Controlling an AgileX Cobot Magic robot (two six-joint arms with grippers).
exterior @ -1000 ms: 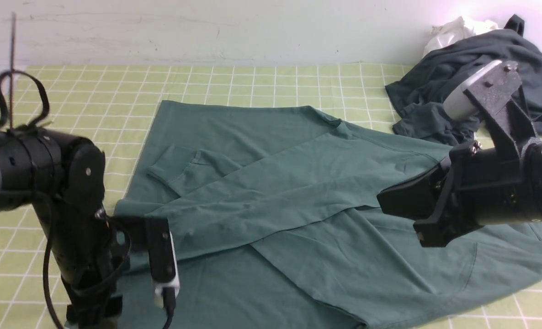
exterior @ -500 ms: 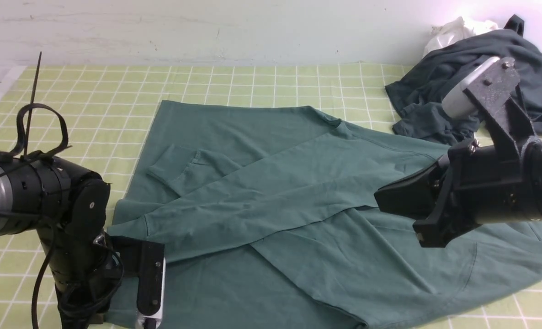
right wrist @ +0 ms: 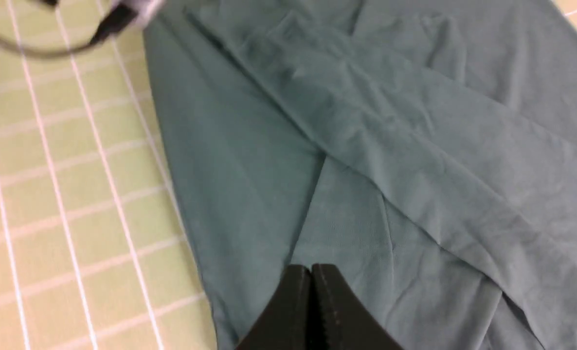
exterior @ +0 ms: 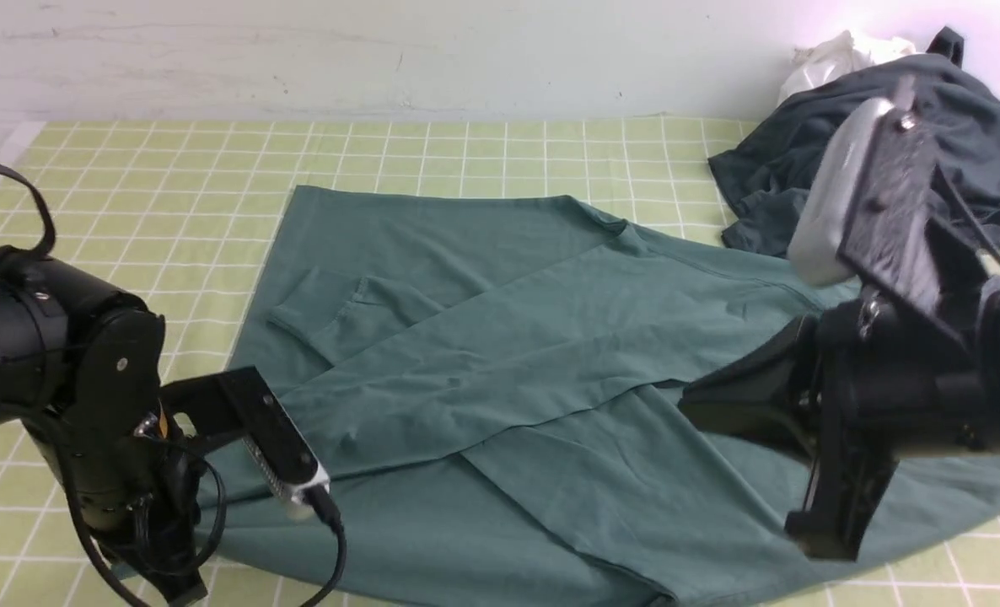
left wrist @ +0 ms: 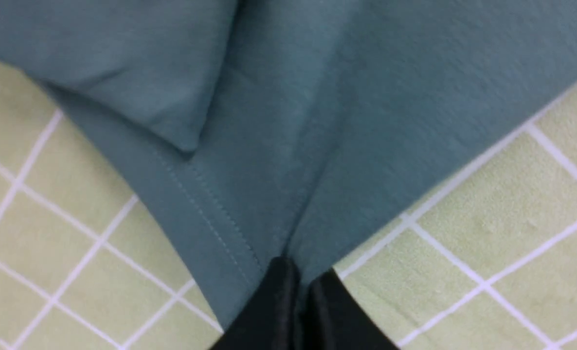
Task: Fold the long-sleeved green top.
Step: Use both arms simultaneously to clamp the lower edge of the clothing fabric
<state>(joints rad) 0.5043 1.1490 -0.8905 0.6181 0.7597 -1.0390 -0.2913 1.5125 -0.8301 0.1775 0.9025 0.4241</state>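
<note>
The green long-sleeved top [exterior: 500,354] lies spread on the checked table, with one sleeve [exterior: 466,379] folded across the body towards the left. My left gripper [left wrist: 298,267] is shut on the top's hemmed near-left corner [left wrist: 230,214], low over the table. In the front view its jaws are hidden under the left arm [exterior: 87,396]. My right gripper [exterior: 692,403] is shut and empty. It hovers over the right side of the top [right wrist: 366,146] with no cloth between the jaws [right wrist: 311,268].
A charcoal-grey garment [exterior: 803,169] lies heaped at the back right with a white cloth [exterior: 837,55] behind it, against the wall. The yellow-green checked table cover [exterior: 171,169] shows bare to the left and behind the top.
The left arm shifted slightly at the top's near-left corner and its wrist rolled, swinging its camera up. The right wrist rolled too, and its gripper edged slightly left.
</note>
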